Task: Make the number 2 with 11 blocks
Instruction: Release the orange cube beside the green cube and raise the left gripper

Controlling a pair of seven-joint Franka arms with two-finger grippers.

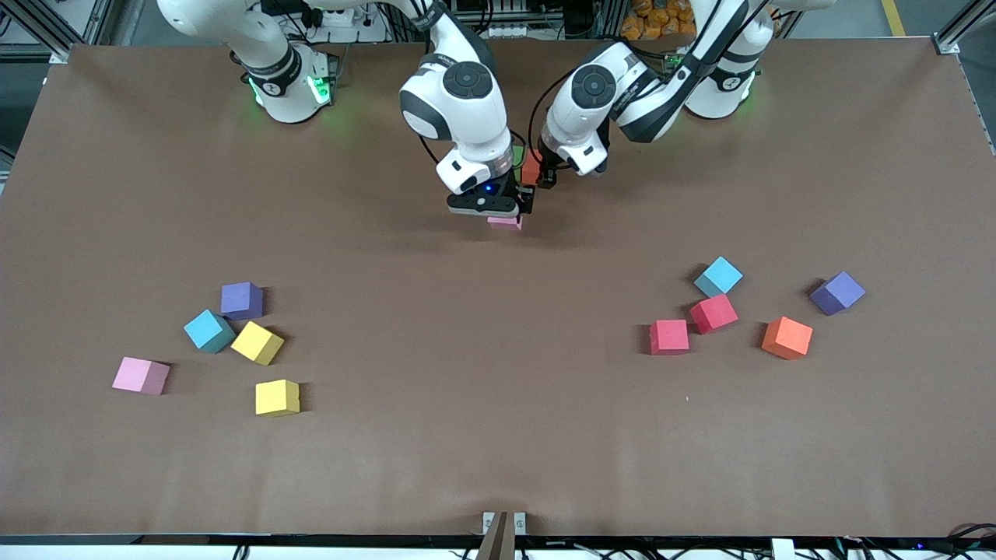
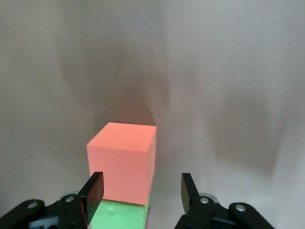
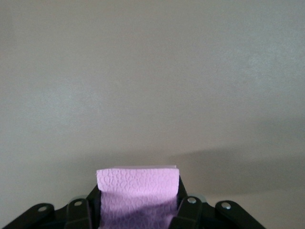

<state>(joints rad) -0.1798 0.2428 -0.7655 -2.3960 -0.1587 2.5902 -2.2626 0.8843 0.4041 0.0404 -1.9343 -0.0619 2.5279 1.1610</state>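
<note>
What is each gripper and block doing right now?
right gripper: shut on a pink block, by the table's middle.
left gripper: open, over the orange-red block.
orange-red block: free, beside the green block.
ten other blocks: lying loose in two clusters, untouched.

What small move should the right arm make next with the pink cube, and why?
Probably lower it and open the jaws. The right gripper is shut on the pink block by the orange block and green block. The left gripper, open, straddles the orange one.
</note>
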